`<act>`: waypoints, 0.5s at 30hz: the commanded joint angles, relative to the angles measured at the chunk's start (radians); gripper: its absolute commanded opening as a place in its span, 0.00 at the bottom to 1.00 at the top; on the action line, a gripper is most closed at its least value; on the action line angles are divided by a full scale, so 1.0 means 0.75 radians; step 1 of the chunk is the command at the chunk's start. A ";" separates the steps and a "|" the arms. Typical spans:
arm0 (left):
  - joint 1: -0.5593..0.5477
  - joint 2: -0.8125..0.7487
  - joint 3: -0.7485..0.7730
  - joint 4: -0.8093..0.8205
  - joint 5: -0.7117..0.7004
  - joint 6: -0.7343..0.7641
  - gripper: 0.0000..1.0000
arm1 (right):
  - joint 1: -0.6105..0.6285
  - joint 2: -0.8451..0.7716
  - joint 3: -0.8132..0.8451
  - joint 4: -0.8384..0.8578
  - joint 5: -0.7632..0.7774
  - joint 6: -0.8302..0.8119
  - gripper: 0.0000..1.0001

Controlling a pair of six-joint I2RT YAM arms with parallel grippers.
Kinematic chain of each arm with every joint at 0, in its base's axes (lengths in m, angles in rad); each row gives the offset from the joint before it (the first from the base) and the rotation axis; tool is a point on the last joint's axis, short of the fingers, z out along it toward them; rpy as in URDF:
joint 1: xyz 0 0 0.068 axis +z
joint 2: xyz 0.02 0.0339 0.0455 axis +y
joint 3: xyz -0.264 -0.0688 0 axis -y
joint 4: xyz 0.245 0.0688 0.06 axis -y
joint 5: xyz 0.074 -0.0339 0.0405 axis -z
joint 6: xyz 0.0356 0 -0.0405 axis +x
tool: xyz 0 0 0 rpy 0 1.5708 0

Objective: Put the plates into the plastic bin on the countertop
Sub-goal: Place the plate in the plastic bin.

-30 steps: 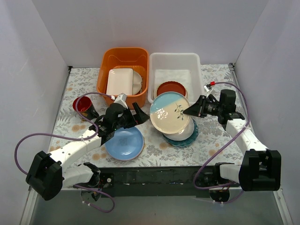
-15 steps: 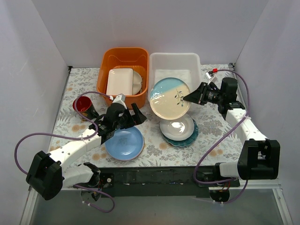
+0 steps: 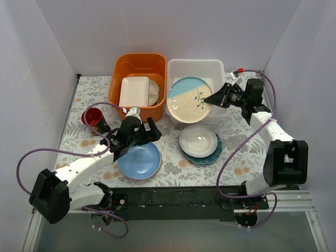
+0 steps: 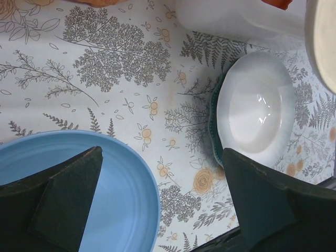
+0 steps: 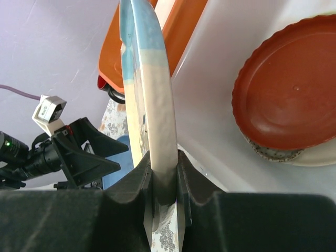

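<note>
My right gripper [image 3: 212, 98] [image 5: 164, 160] is shut on the rim of a cream and light-blue leaf plate [image 3: 189, 100] [image 5: 155, 94]. It holds the plate tilted on edge over the front of the white plastic bin [image 3: 195, 68]. Inside the bin lies a red-brown plate [image 5: 286, 94] on top of a speckled plate [image 5: 273, 154]. A white plate [image 3: 198, 140] [image 4: 257, 110] rests on a teal scalloped plate [image 3: 212, 156] on the countertop [image 3: 236, 142]. Over the right edge of a light blue plate [image 3: 139, 160] [image 4: 105, 199] hovers my left gripper [image 3: 152, 131] [image 4: 161, 152], open and holding nothing.
An orange tub [image 3: 137, 63] stands left of the bin with a cream rectangular dish [image 3: 134, 91] in it. A red cup [image 3: 93, 117] lies at the left of the cloth. Grey walls close in the back and both sides.
My right gripper has carried the leaf plate away from above the white and teal stack, back toward the bin. The left arm has barely moved.
</note>
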 commanded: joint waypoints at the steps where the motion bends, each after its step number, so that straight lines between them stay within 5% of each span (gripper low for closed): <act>1: -0.019 -0.012 0.063 -0.041 -0.063 0.032 0.98 | 0.005 0.036 0.154 0.233 -0.044 0.092 0.01; 15: -0.046 -0.014 0.100 -0.122 -0.153 0.056 0.98 | -0.028 0.220 0.373 0.180 -0.005 0.076 0.01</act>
